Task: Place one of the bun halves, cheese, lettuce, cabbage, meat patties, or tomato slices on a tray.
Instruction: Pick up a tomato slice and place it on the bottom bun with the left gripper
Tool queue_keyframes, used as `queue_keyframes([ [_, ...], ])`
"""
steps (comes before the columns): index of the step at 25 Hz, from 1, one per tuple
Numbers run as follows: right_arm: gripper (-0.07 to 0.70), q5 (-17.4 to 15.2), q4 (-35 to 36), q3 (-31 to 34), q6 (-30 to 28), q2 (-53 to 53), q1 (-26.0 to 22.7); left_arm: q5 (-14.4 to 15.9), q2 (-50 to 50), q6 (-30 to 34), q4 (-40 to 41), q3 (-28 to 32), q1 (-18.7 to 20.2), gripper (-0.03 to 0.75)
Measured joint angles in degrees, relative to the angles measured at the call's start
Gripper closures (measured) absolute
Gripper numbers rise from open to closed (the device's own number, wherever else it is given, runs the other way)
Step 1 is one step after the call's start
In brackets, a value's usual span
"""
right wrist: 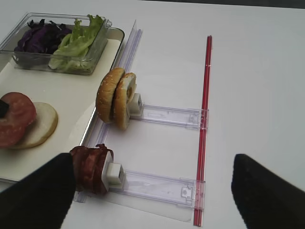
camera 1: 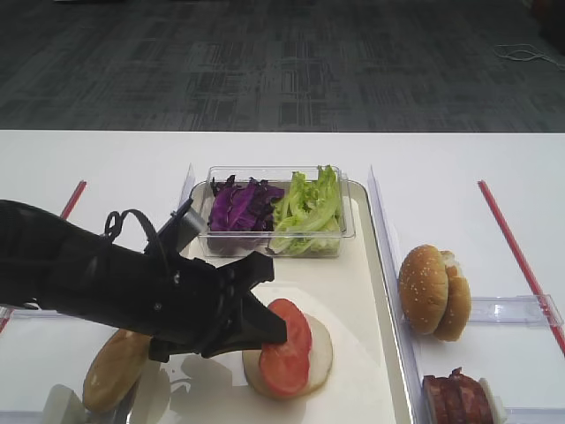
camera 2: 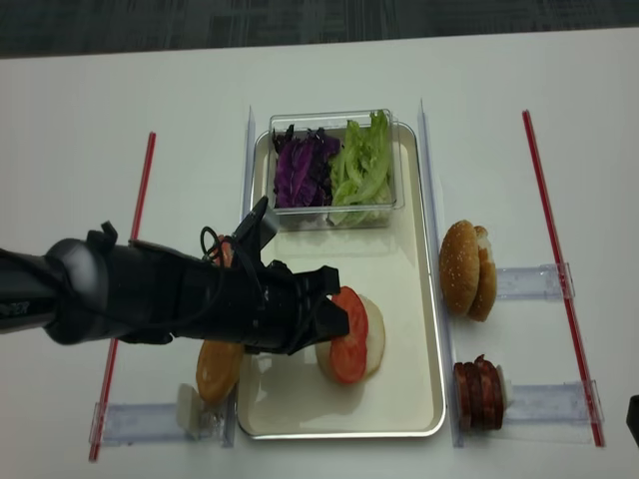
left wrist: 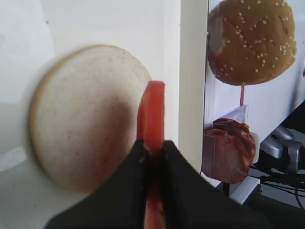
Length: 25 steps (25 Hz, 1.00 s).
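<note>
White tabletop filled your working area, with dark patterned carpet beyond its far edge. At the middle lay the tray (camera 2: 431, 329), long and silvery with a cream floor. At its far end stood a clear plastic tub (camera 2: 330, 170); inside it you had the cabbage (camera 2: 297, 170) on the left and the lettuce (camera 2: 362, 165) on the right, packed side by side.

On the tray's near half lay a flat pale bun half (camera 2: 371, 329), cut face up. Your left gripper (camera 2: 329, 321) was clamped on a tomato slice (camera 2: 348, 335), which sat tilted over that bun half; whether it touched the bread could not be told.

Right of the tray, two clear plastic racks (right wrist: 169, 116) each held food on edge: two sesame bun halves (camera 2: 467, 269) in the farther one, the meat patties (camera 2: 479, 394) in the nearer one. Left of the tray, another golden-brown bun (camera 2: 217, 367) stood at a rack, partly hidden by your arm. Red strips (camera 2: 555, 259) ran along both outer sides.

The left wrist view showed the grip closest: both dark fingers (left wrist: 133, 191) pressed shut against the slice's edge, seen end-on, with the bun's pale face to its left. The right wrist view showed your right gripper (right wrist: 155, 191), its two dark fingertips standing wide apart, holding nothing, above the near rack. The overhead view alone gave the whole tray outline.
</note>
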<state>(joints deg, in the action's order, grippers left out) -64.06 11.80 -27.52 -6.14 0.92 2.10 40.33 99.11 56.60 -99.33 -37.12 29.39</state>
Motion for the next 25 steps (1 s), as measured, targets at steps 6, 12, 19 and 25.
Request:
queue_keyframes([
  [6, -0.022, 0.0, 0.0, 0.0, 0.0, 0.0, 0.0, 0.7, 0.6, 1.6, 0.0, 0.0, 0.0, 0.643],
  [12, -0.022, 0.0, 0.0, 0.0, 0.0, 0.0, 0.0, 0.9, 0.6, 2.7, 0.0, -0.2, 0.0, 0.643],
  [19, -0.022, 0.0, 0.0, 0.0, 0.0, 0.0, 0.0, 1.8, 2.9, 2.7, 0.0, -2.2, 0.0, 0.645],
  [25, -0.022, 0.0, 0.0, 0.0, 0.0, 0.0, 0.0, 2.4, 4.6, 3.5, 0.0, -2.3, 0.0, 0.645],
])
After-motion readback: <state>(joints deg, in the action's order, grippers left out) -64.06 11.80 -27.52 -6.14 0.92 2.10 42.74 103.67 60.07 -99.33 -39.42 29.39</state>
